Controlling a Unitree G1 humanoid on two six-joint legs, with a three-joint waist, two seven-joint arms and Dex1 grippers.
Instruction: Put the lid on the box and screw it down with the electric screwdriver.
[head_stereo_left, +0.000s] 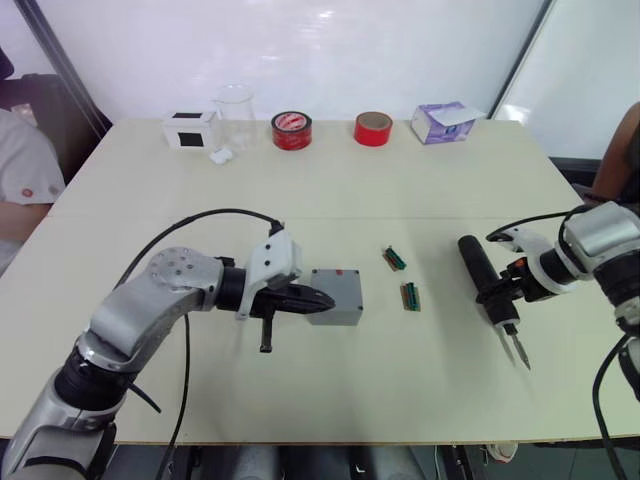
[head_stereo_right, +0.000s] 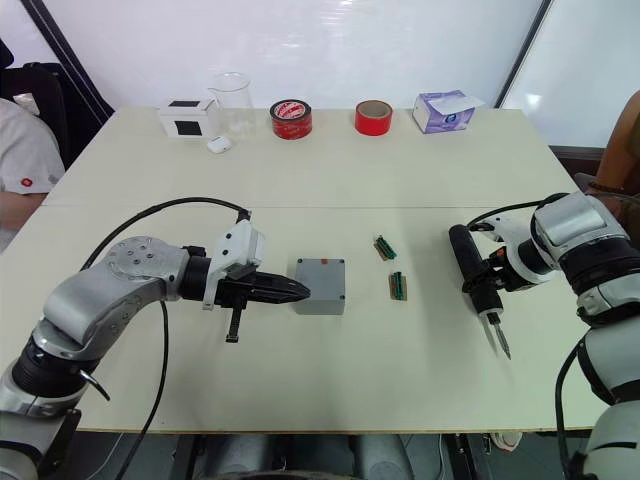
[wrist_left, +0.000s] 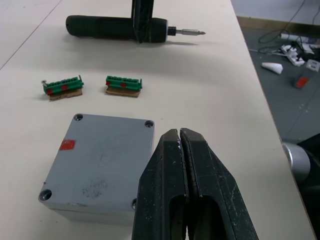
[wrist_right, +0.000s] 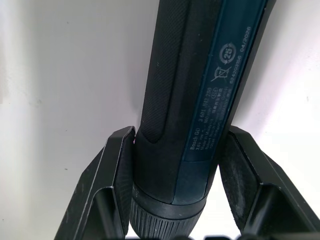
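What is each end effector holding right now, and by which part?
The right end effector clamps the electric screwdriver around its barrel, near the collar at the bit end. The left end effector holds nothing; its fingers are shut beside the box.

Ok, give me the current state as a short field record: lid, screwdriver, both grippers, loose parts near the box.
lid: seated on the box, red mark up, lid with screws showing in its corner holes
electric screwdriver: held in the right gripper, bit pointing toward the robot
right gripper: fingers on either side of the screwdriver's body
left gripper: fingers shut, tips at the box's side, holding nothing
loose parts: two green terminal blocks between box and screwdriver
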